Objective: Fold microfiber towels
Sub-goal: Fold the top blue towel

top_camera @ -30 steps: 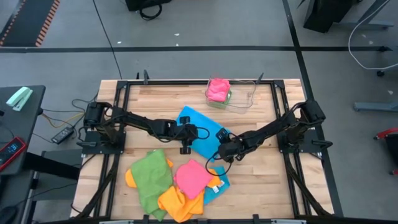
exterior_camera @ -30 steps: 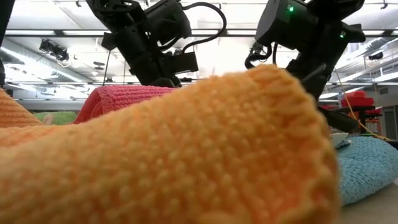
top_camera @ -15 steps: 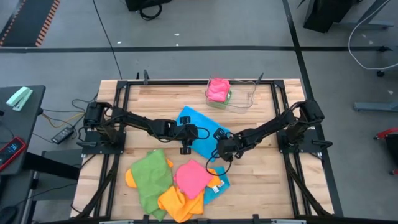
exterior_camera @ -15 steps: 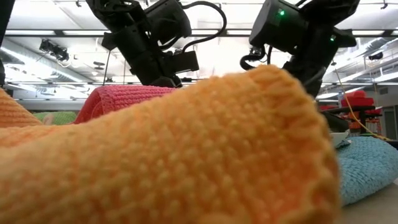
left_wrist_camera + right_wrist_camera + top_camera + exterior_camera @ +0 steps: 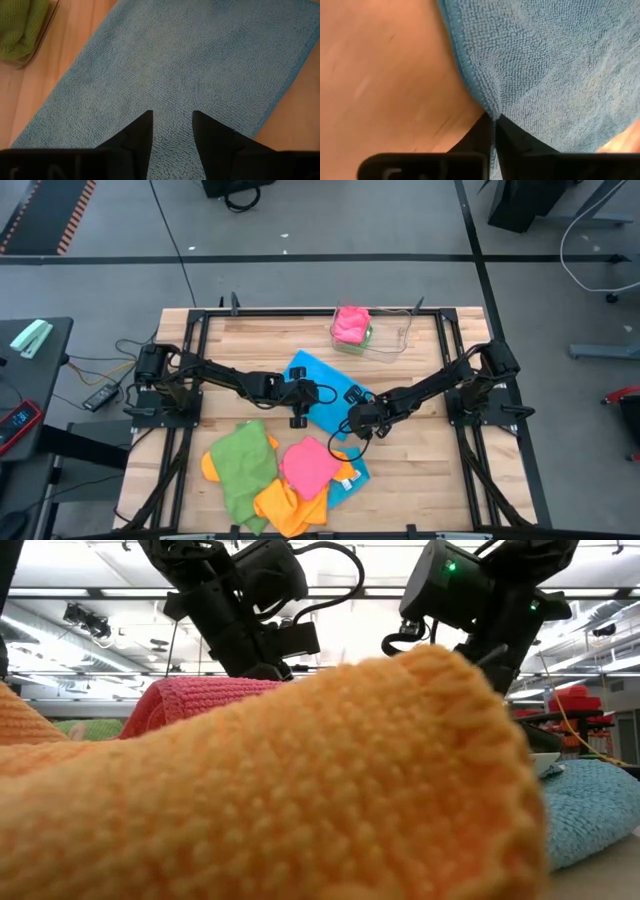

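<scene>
Pinching the hem of the soft, light sky-blue microfiber towel [image 5: 555, 65], the right pincer [image 5: 492, 131] is pressed together; the left pincer [image 5: 172, 131] hovers spread above it.

Wooden bench [image 5: 250, 345] fills the frame's centre; clear plastic tray [image 5: 390, 338] sits at its upper middle; grey floor [image 5: 300, 230] surrounds it; a mint-green stapler [image 5: 31, 338] lies far left.

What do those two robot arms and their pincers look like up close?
Both arms are slim, dark and jointed, with black cables looping beside them. The left tool ends in two black, pointed fingers. The right tool has the same black, tapering fingers. In the low view, a small green light glows on one arm's dark housing.
</scene>
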Motion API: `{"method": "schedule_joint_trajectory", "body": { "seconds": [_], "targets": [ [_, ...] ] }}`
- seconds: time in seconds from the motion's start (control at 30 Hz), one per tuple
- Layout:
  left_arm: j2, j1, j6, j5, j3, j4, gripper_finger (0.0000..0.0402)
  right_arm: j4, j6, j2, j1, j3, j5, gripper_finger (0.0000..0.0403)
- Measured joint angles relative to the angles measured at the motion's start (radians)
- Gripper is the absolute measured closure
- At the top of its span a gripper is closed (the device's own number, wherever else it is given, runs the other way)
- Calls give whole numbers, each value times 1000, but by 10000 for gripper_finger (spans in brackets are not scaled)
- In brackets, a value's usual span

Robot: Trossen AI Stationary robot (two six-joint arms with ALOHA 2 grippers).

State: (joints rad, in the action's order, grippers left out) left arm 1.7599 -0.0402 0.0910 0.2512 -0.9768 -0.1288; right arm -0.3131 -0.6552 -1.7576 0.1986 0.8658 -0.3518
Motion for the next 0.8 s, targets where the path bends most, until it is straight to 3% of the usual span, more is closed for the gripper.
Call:
{"method": "schedule_joint_trajectory", "body": {
  "seconds": [0.5,0.8],
  "targets": [
    [0,-10,73,0,0,44,265,-303,190,195,10,28,172,400],
    [0,-10,73,-1,0,95,266,-511,330,277,112,28,274,402]
  ]
}}
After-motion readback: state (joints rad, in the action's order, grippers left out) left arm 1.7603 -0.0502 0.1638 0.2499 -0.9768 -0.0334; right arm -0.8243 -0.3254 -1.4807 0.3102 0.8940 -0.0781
